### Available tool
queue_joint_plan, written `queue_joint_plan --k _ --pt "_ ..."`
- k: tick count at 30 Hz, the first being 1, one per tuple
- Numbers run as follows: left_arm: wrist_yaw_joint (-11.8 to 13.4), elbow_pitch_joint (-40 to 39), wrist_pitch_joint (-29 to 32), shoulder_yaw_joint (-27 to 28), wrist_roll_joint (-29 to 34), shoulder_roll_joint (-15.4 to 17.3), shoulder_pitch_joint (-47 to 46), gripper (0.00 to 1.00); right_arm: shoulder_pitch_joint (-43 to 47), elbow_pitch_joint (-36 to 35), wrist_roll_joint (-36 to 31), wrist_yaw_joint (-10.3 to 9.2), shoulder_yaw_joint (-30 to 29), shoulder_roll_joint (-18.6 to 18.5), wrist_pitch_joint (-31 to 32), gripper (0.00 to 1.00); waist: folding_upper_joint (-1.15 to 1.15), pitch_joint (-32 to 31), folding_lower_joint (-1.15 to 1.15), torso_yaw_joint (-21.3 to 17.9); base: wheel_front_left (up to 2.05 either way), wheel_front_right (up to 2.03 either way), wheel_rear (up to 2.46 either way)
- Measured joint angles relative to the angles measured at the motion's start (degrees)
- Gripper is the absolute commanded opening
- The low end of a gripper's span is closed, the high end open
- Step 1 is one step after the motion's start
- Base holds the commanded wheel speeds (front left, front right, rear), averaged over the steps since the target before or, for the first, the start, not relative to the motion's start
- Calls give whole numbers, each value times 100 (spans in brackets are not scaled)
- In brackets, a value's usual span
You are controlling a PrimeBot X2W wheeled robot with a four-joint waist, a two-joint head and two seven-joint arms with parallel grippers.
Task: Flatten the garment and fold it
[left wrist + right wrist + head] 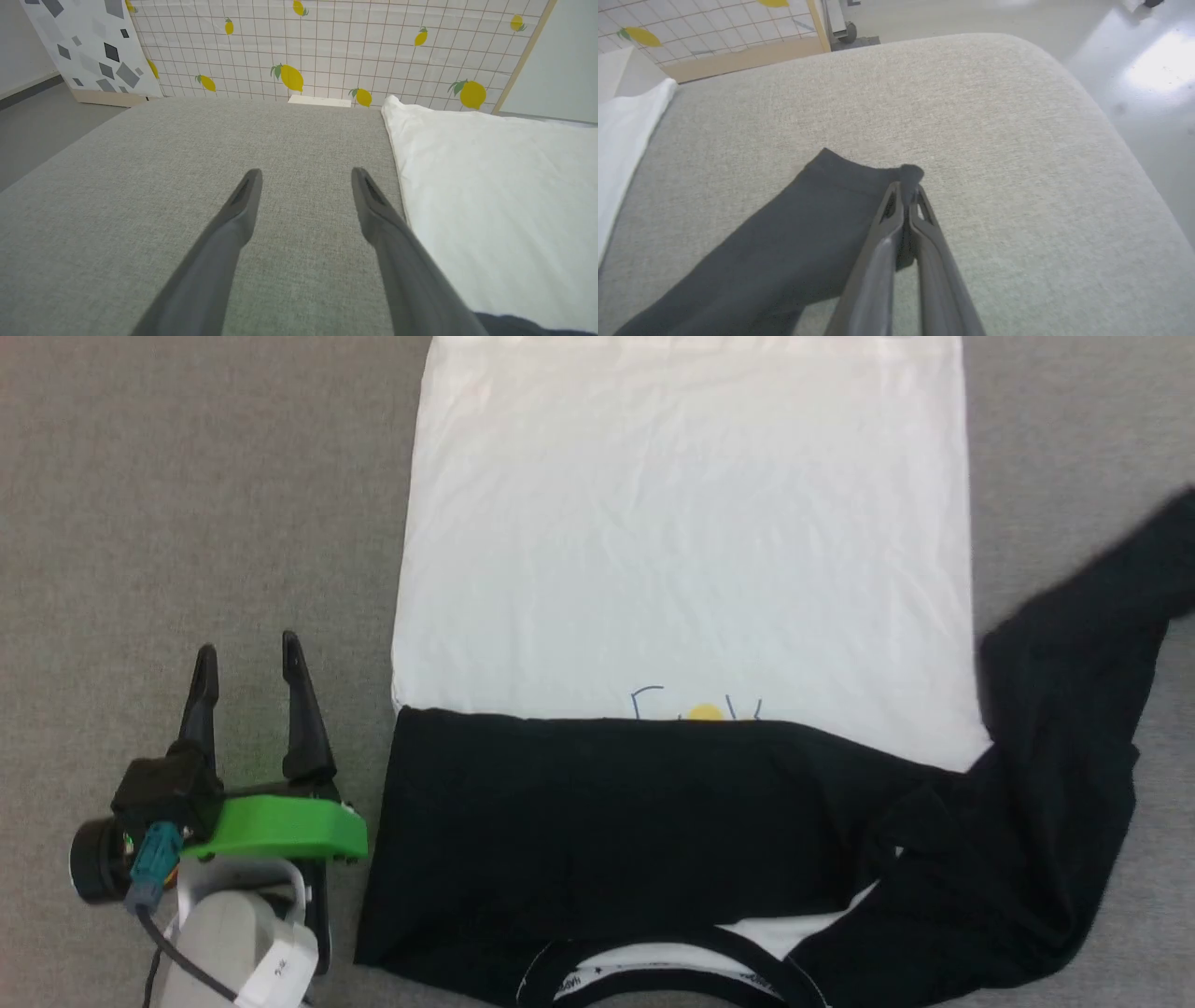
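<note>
— Nearest us is the black collar (653, 980) with its lettered neck tape, so the garment (681, 541) lies collar near, hem far, on the grey cushion (187, 523). How far along are we?

— The white body is spread nearly flat. One black sleeve (579, 821) lies folded across the chest, covering most of the print (702, 712). The right sleeve (1074, 709) sprawls out to the right, bunched at the shoulder.

— And our hands?

— Our right gripper (906, 186) has its fingers pressed together on that sleeve's cuff corner, with a nub of black cloth poking past the tips. We judge it grips there because a pull from the corner would carry the whole sleeve over the body to match the other one.

— Left side?

— Our left gripper (247, 644) hovers empty, fingers apart, just beside the garment's left edge. It is clear of the fold so it won't drag it, yet near enough to pin the cloth if it slides.
</note>
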Motion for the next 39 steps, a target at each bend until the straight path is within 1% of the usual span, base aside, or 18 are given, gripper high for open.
queue_joint_plan --k 6,10,14,17,18,20,23,26,29,32,34,36,39 --pt "-57 75 0 168 46 -63 380 100 1071 -1048 -57 -1 -670 -33 -116 0 0 -590 -1 -243 0 0 0" --pt "-102 80 0 236 58 -75 579 100 1613 -1894 -63 -2 -921 110 -69 0 0 -923 -1 -419 0 0 0" --pt "-145 110 0 259 86 -82 689 100 1985 -2825 -19 -2 -996 292 85 0 0 -1175 -1 -579 0 0 0" --pt "-160 122 0 265 93 -89 719 100 2236 -3635 153 -2 -849 437 246 0 0 -1336 -1 -691 0 0 0" --pt "-178 138 0 252 93 -94 723 100 2375 -4113 236 -2 -650 501 372 0 0 -1409 -1 -743 0 0 0" --pt "-202 141 0 224 94 -102 739 100 2485 -4600 374 -2 -397 565 515 0 0 -1475 -1 -771 0 0 0" --pt "-221 158 0 183 94 -111 758 100 2634 -5436 478 -3 163 643 808 0 0 -1546 -1 -767 0 0 0" --pt "-238 179 0 136 98 -119 769 100 2726 -6098 500 -2 843 662 1045 0 0 -1570 -1 -703 0 0 0" --pt "-249 192 0 104 100 -124 771 100 2733 -6517 480 -2 1612 657 1182 0 0 -1592 -1 -633 0 0 0" --pt "-249 204 0 75 102 -130 773 100 2693 -6669 420 -2 2415 643 1251 0 0 -1626 -1 -563 0 0 0" --pt "-248 214 0 58 110 -132 775 100 2580 -6634 383 -2 2962 682 1273 0 0 -1654 -1 -519 0 0 0" --pt "-248 226 0 36 111 -135 777 100 2423 -6469 345 -2 3508 759 1271 0 0 -1683 -1 -468 0 0 0" --pt "-248 240 0 11 116 -140 781 100 2236 -6022 316 -2 4132 935 1195 0 0 -1713 -1 -390 0 0 0"
